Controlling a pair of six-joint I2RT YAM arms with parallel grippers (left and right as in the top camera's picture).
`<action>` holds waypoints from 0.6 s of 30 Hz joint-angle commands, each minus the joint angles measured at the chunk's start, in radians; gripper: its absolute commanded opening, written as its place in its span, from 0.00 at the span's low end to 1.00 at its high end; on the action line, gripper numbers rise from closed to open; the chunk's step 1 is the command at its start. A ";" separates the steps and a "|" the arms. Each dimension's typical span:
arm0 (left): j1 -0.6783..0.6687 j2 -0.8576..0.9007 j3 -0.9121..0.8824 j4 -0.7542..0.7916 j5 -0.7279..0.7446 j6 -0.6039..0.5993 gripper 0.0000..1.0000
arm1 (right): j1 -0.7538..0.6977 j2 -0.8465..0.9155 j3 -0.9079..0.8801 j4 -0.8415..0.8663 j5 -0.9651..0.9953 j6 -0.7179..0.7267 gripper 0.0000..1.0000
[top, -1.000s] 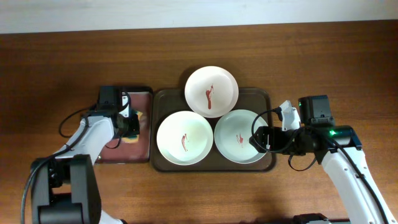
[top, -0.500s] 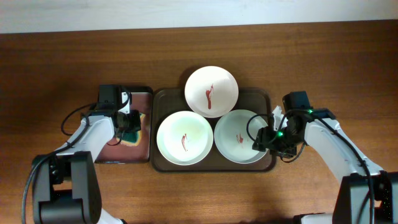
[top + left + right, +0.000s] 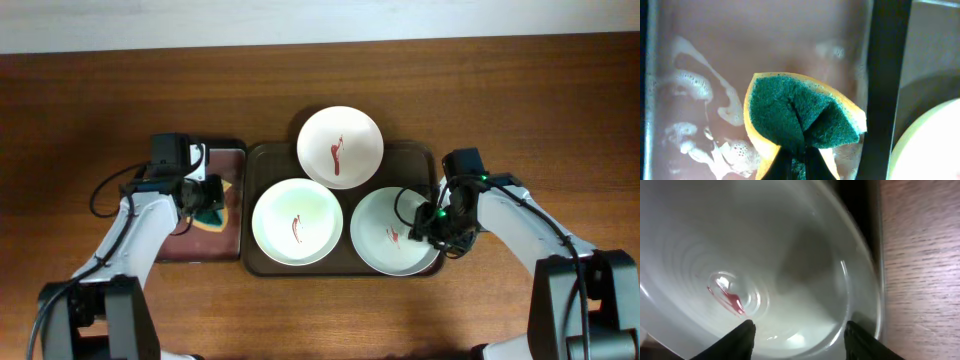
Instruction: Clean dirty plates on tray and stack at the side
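Three white plates with red smears lie on the dark brown tray (image 3: 268,158): one at the back (image 3: 340,147), one front left (image 3: 297,221), one front right (image 3: 385,238). My right gripper (image 3: 426,224) is open over the right part of the front right plate (image 3: 790,255). Its fingers stand partly apart just above the plate's inside, with the red smear (image 3: 727,297) near the left finger. My left gripper (image 3: 204,200) is shut on a green and yellow sponge (image 3: 212,213), pinched and folded (image 3: 800,115), over the small pinkish tray (image 3: 225,160).
The small tray's floor (image 3: 765,40) is wet with soap foam (image 3: 695,90). Its black rim (image 3: 887,75) lies between the sponge and the brown tray. Bare wooden table (image 3: 920,255) lies right of the brown tray's rim (image 3: 860,210).
My right gripper has swung in over the front right plate, and that plate has slid a little toward the front right. My left gripper has shifted slightly with the sponge.
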 commanded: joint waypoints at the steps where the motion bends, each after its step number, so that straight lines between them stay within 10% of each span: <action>1: -0.003 -0.016 0.002 -0.021 0.015 0.001 0.00 | 0.004 0.004 0.041 -0.100 -0.024 -0.003 0.62; 8: -0.003 -0.016 0.002 -0.021 0.015 0.001 0.00 | 0.004 -0.003 0.118 -0.315 0.101 -0.011 0.64; 18: -0.003 -0.016 0.002 -0.021 0.015 0.001 0.00 | 0.005 0.001 -0.061 -0.010 0.058 0.036 0.41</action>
